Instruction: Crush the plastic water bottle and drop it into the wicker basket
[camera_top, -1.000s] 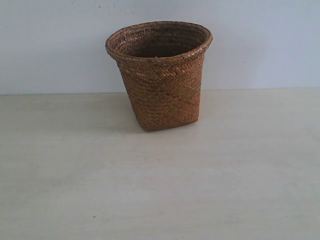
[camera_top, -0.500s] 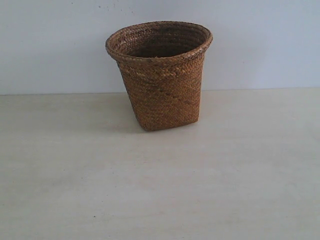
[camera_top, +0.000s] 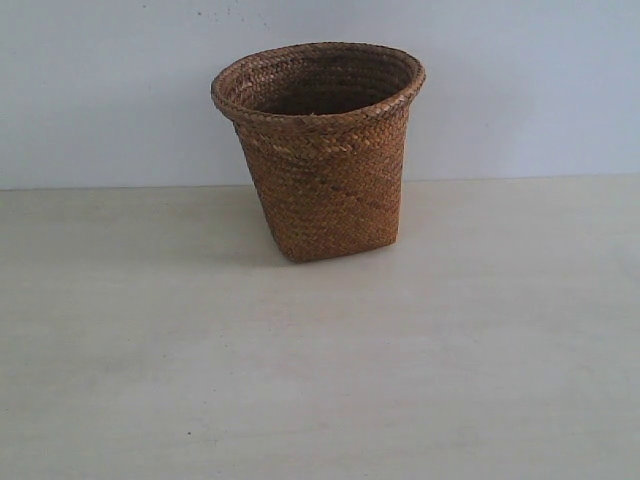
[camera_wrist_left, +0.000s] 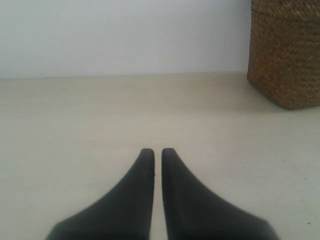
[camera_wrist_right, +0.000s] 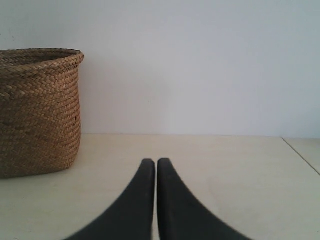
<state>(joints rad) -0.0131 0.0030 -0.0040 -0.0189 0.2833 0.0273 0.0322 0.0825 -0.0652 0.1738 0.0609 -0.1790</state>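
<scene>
Soft, even, rather washed-out light, grainy pictures, and a faint shadow left of the wicker basket (camera_top: 325, 190).

The basket (camera_top: 322, 170) stands upright on the table (camera_top: 320, 380), midway across it and toward the back, with the wall (camera_top: 520, 90) just behind. My left gripper (camera_wrist_left: 157, 152) sits well above the table, well short of the basket, which lies ahead of it and off to one side. My right gripper (camera_wrist_right: 156, 162) is also well above the table, with the basket ahead and off to its side, nearer the wall.
</scene>
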